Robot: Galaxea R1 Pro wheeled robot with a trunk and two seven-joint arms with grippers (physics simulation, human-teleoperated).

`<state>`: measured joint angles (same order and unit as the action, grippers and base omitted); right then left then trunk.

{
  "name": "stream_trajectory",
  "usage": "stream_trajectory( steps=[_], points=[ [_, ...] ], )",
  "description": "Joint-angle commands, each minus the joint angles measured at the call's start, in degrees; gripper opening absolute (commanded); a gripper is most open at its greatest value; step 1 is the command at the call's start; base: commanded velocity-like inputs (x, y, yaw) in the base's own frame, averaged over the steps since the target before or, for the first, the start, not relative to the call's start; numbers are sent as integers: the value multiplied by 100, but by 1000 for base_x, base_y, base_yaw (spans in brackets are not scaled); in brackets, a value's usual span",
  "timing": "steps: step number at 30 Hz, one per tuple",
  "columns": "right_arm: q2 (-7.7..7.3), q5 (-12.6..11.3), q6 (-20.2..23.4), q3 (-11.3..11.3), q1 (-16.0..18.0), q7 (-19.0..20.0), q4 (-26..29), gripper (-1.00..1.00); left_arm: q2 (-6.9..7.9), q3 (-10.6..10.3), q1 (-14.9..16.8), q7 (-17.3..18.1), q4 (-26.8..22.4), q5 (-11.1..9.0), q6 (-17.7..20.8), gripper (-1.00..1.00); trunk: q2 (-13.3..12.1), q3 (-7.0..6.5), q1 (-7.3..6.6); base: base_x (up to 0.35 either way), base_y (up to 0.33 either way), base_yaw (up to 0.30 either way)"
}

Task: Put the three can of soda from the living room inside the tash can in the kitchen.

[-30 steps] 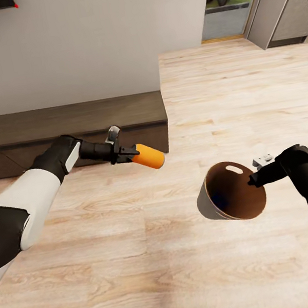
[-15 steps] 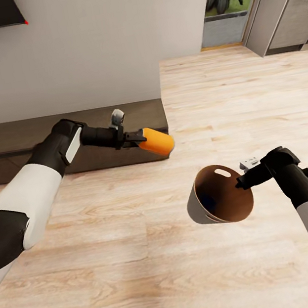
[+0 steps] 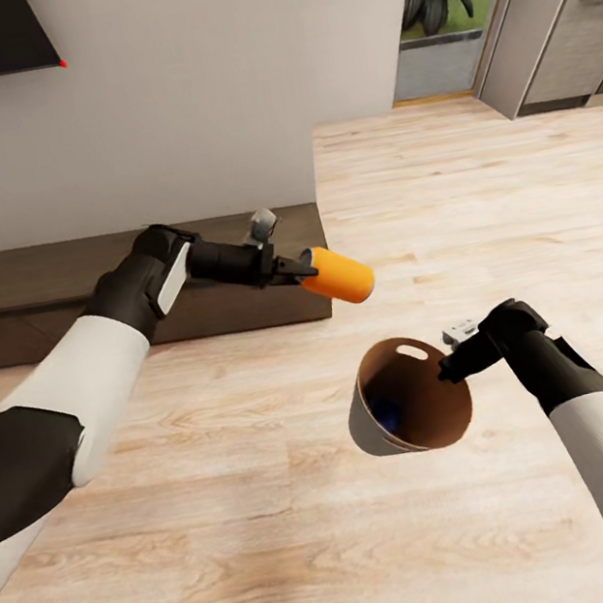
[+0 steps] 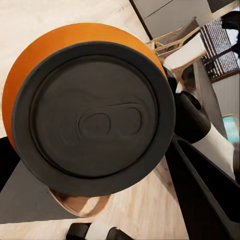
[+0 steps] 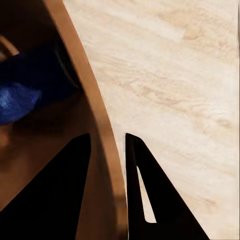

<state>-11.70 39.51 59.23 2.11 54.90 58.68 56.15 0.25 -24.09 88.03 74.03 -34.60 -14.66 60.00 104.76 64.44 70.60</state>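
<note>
Floor point(image 3: 276, 502) of light wood spread bare beneath both arms, open on every side, with the low dark cabinet point(image 3: 66, 302) behind the left gripper point(image 3: 304, 269) and a white wall point(image 3: 206, 82) above it. Ahead and to the right, beyond the right gripper point(image 3: 445, 374), a doorway showed green plants, with grey cabinets point(image 3: 543, 45) to its right.

The trash can point(image 3: 410, 413) hung tilted off the floor, its mouth turned up toward the head camera; the right gripper's two fingers point(image 5: 75, 190) were closed across its rim, one inside the copper wall and one outside. Something dark blue point(image 5: 20, 100) lay inside it. It looked a stiff, light bucket, though a pinch on one edge probably lets it swing.

The soda can point(image 3: 337, 275) stuck out lengthwise from the left gripper, clamped at its near end, up and to the side of the bucket's mouth, apart from it. Such a can is likely light, smooth and easily dented, so a firmer hold around its middle would suit. Room between can and rim stood unobstructed.
</note>
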Motion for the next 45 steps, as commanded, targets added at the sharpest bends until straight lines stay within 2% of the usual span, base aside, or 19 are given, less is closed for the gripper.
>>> stream_trajectory(
  steps=[1,6,7,10,11,13,15,17,19,21,27,30,34,38,42,45],
  points=[
    [54,-132,77,83,1,-9,-12,-100,-47,-10,-7,-44,7,12,0,-100,-41,-19,-23,0,0,0],
    [190,-133,77,275,-2,-86,-182,-100,-109,-34,-32,-320,19,14,0,-100,-242,-109,-133,0,0,0],
    [241,-131,77,309,-3,-102,-268,-100,-120,-98,-43,-407,32,17,0,-100,-282,-127,-155,0,0,0],
    [329,-129,77,349,-2,-198,-387,-100,-131,-680,-160,-530,44,14,0,-100,-362,-163,-199,0,0,0],
    [404,-128,77,359,-2,-323,-416,-100,-131,-1089,-219,-563,51,7,0,-100,-362,-163,-199,0,0,0],
    [508,-128,77,364,-3,-430,-431,-100,-128,-1334,-281,-580,52,6,0,-100,-362,-163,-199,0,0,0],
    [571,-128,77,365,-4,-485,-435,-100,-125,-1436,-345,-587,51,12,0,-100,-362,-163,-199,0,0,0],
    [697,-127,77,368,-3,-595,-443,-100,-130,-1686,-571,-631,46,19,0,-100,-362,-163,-199,0,0,0],
    [760,-127,77,368,-1,-650,-445,-100,-136,-1983,-757,-833,48,11,0,-100,-362,-163,-199,0,0,0],
    [798,-127,77,368,-2,-674,-446,-100,-137,-2117,-857,-971,49,5,0,-100,-362,-163,-199,0,0,0],
    [863,-127,77,423,-2,-697,-447,-100,-163,-2279,-982,-1124,47,23,0,-100,-362,-163,-199,0,0,0],
    [875,-127,77,448,-3,-700,-447,-100,-282,-2513,-1077,-1277,49,25,0,-100,-362,-163,-199,0,0,0],
    [889,-122,77,453,-3,-700,-441,-100,-366,-2565,-1098,-1313,50,25,0,-100,-362,-163,-199,0,0,0],
    [957,-112,77,456,-3,-699,-438,-100,-511,-2599,-1122,-1457,57,25,0,-100,-362,-163,-199,0,0,0],
    [970,-111,77,465,-3,-695,-437,-100,-555,-2604,-1181,-1559,58,25,0,-100,-362,-163,-199,0,0,0],
    [1003,-110,77,595,-3,-694,-433,-100,-603,-2608,-1238,-1736,58,25,0,-100,-362,-163,-199,0,0,0]
  ],
)
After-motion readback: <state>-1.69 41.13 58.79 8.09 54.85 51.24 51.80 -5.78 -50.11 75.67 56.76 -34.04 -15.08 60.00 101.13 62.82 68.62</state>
